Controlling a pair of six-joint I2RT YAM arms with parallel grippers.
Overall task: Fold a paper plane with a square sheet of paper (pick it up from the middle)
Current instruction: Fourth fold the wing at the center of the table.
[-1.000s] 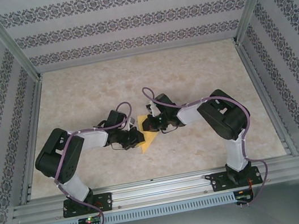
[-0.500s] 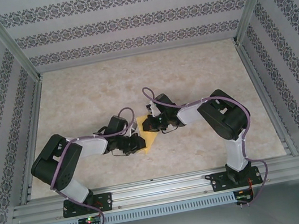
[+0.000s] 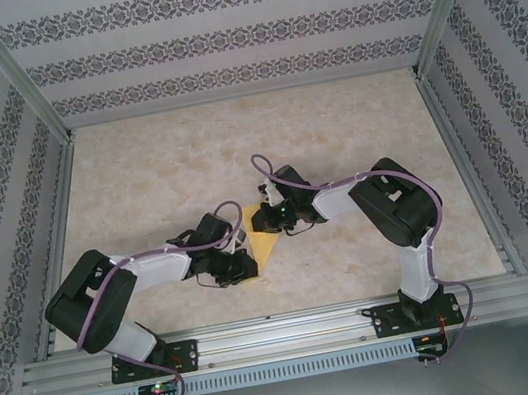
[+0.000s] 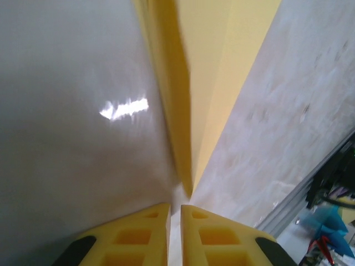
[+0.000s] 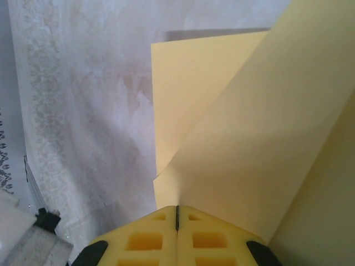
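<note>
The square sheet of paper (image 3: 267,245) is yellow-orange and partly folded, lying mid-table between the two grippers. My right gripper (image 3: 260,221) sits at its far edge. In the right wrist view its jaws (image 5: 177,209) are pressed together on a raised flap of the paper (image 5: 249,138). My left gripper (image 3: 245,266) is at the paper's near-left side, low over the table. In the left wrist view its fingers (image 4: 175,208) stand almost together with a slim bare gap. The folded paper's pointed end (image 4: 188,183) lies just ahead of them.
The marble-look table (image 3: 335,135) is walled by patterned panels, with metal posts at the corners. An aluminium rail (image 3: 286,331) runs along the near edge by both arm bases. The rail and some blue clutter (image 4: 327,221) appear at the lower right of the left wrist view.
My left arm has drawn back toward the near left, sliding its gripper along the paper toward the near edge. The right arm and its grip have stayed put.
</note>
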